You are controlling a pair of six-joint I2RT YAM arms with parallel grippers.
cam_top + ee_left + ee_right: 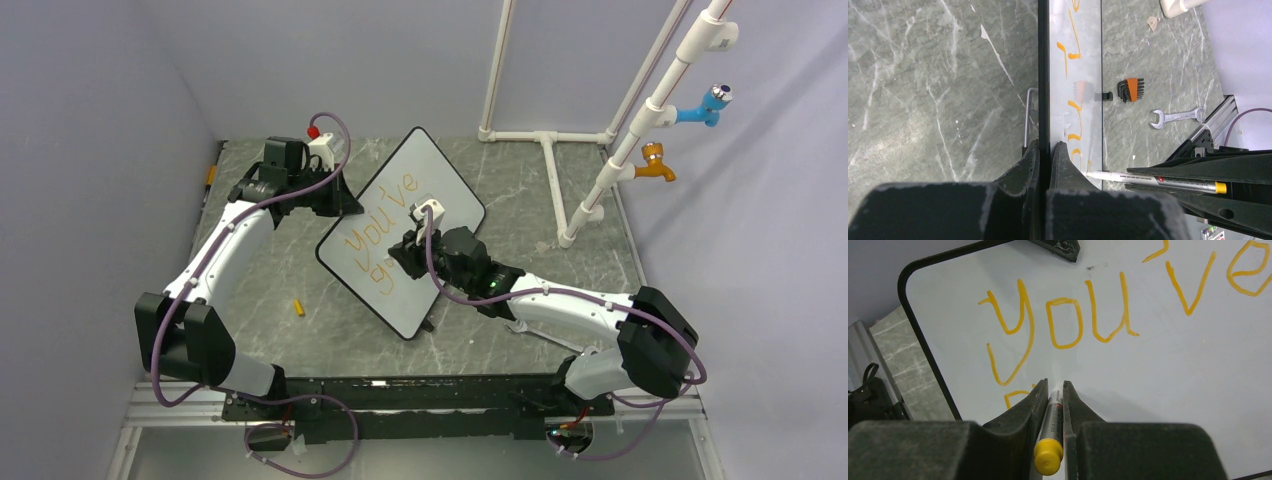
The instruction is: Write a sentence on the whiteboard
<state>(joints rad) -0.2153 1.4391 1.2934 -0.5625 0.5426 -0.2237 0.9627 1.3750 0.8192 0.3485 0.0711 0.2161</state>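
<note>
Marker (1052, 426) w/ yellow end cap is clenched tight btwn the right gripper (1055, 386) jaws, barrel running fwd along the gap, tip end hidden by the fingers, pointing at the whiteboard (1158, 390) just under the first written line. From the left wrist view the marker's white tip (1095, 175) sits right at the board face; contact can't be confirmed. Whiteboard lies mid-table (300, 345), turned corner-on like a diamond, btwn the two grippers. Left gripper (1049, 148) is closed on the board's black rim, one finger each side, at the board's upper-left edge in the top view. Sentence (1073, 322) so far: "You've" in orange across the board's upper half; below it at least a "g", at the board's lower-left, partly behind the right fingers. Beyond the board's far-right edge in the left wrist view: hex-key set (1130, 90) w/ orange holder, and a wrench (1175, 116) past that, both flat on the table and well apart from the board. Small yellow bit (298, 307) lies off the board's lower-left edge.
</note>
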